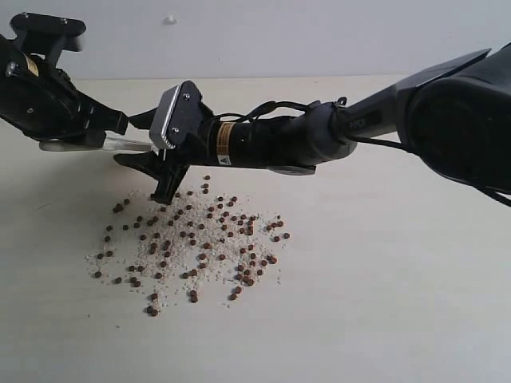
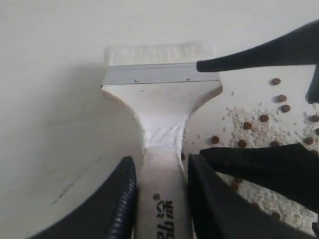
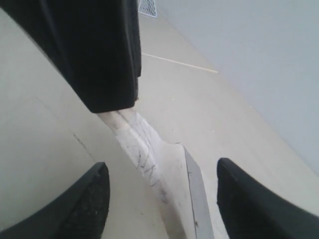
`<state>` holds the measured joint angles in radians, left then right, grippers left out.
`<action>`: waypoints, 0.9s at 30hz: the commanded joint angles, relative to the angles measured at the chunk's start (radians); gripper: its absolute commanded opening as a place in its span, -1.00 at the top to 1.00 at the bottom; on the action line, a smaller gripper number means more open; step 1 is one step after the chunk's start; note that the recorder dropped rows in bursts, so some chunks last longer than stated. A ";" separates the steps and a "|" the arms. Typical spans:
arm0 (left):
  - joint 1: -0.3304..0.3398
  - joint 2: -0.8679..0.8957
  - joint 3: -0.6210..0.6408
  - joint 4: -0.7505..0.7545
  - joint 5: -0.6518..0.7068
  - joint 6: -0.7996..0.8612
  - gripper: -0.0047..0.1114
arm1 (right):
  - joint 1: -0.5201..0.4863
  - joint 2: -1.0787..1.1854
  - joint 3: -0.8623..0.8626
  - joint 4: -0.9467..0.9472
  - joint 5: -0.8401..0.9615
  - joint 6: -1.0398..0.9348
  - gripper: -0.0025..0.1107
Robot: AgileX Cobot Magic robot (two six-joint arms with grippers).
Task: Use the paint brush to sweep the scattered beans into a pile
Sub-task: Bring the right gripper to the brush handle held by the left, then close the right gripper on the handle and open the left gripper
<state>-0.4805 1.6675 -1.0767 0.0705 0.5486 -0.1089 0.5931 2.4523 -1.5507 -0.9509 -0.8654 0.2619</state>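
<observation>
The left end effector [image 2: 159,172] grips the handle of the paint brush [image 2: 162,99], its end cut off, while the right end effector [image 3: 162,186] gapes wide around the half-hidden brush head, just beside the beans [image 1: 200,239] scattered on the tabletop [image 1: 399,287].

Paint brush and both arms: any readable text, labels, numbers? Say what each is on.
paint brush handle: dark Chinese print, cut off by the picture's edge, looks like "弘染", uncertain.
right arm sticker: orange and white, too small to read.
right arm lettering: pale, blurred, unreadable.
left arm yellow label: unreadable.
</observation>
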 commanded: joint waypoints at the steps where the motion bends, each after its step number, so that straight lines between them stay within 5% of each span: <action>1: 0.003 -0.013 -0.007 -0.025 -0.010 0.003 0.92 | 0.000 0.007 -0.015 -0.009 -0.016 -0.006 -0.09; 27: 0.003 -0.013 -0.007 -0.301 -0.030 0.262 0.92 | 0.035 0.007 -0.024 -0.009 0.011 -0.051 0.06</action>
<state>-0.4805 1.6650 -1.0767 -0.2107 0.5444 0.1412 0.6273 2.4611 -1.5688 -0.9683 -0.8568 0.2196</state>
